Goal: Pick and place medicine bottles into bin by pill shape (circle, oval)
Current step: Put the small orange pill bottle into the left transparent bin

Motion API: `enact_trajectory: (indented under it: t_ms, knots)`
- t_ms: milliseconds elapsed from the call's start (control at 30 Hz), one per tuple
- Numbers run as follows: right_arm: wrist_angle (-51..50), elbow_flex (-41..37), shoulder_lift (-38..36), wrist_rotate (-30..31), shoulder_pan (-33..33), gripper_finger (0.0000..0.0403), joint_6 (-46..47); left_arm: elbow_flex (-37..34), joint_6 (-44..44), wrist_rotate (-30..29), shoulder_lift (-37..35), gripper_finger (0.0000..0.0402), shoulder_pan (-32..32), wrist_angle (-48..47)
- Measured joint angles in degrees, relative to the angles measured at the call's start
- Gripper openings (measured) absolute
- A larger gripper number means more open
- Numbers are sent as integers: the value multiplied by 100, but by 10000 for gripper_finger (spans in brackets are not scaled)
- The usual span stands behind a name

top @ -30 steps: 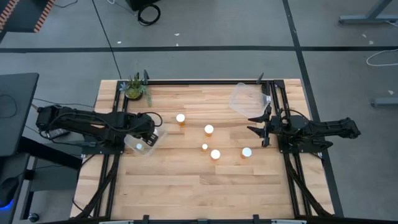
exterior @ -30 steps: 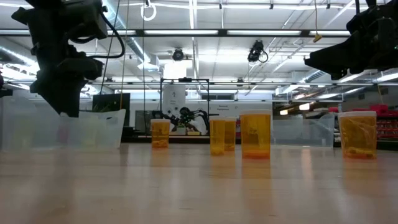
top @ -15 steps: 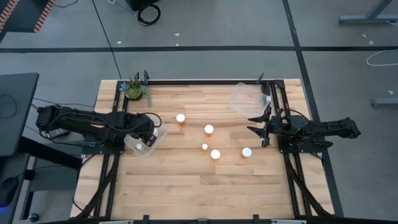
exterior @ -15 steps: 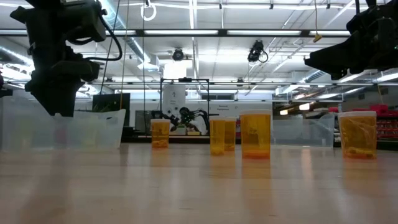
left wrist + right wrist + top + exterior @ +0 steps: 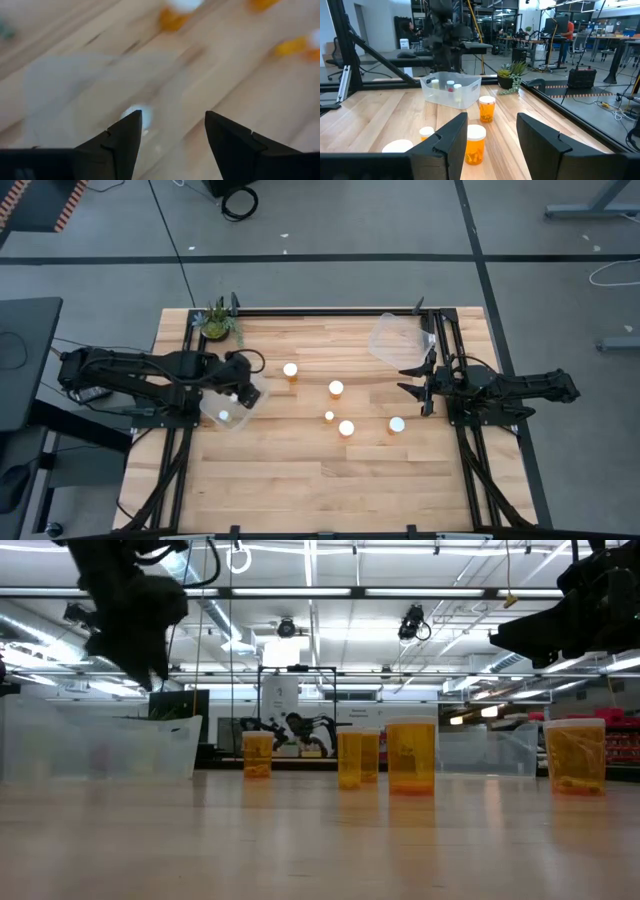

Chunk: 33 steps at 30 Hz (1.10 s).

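Five amber medicine bottles with white caps stand mid-table: one at the back, one, a small one, one and one. My left gripper hangs open and holds nothing above the clear left bin. White caps of bottles show inside that bin, and one cap lies below the fingers. My right gripper waits at the right side, open, nothing between its fingers. From its wrist view the bin is far off, with bottles nearer.
A second clear bin sits at the back right, beside the right arm. A green potted plant stands at the back left corner. Black rails run along both table sides. Bare wood lies along the front of the table.
My left gripper has opened wider and risen out of the left bin, shifting slightly toward the table's middle. A white-capped bottle stays in the bin. The right arm has not moved.
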Motion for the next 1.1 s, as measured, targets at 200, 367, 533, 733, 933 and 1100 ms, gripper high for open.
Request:
enact_trajectory:
  t_ms: [200,367,533,733,933,1100]
  knots:
    - [-1,0,1,0,2,178,0,88,488,6,620,214,-177,1316]
    - [-2,0,0,0,2,178,0,624,806,9,1489,214,-279,1344]
    - [-2,0,2,0,0,178,0,1337,1395,26,2346,215,-437,1386]
    - [-1,0,2,0,0,178,0,2075,1671,24,3227,217,-518,1385]
    - [0,0,0,0,2,178,0,2650,1954,115,4049,218,-605,1377]
    - [1,0,2,0,2,178,0,3028,1906,559,4531,226,-614,1417]
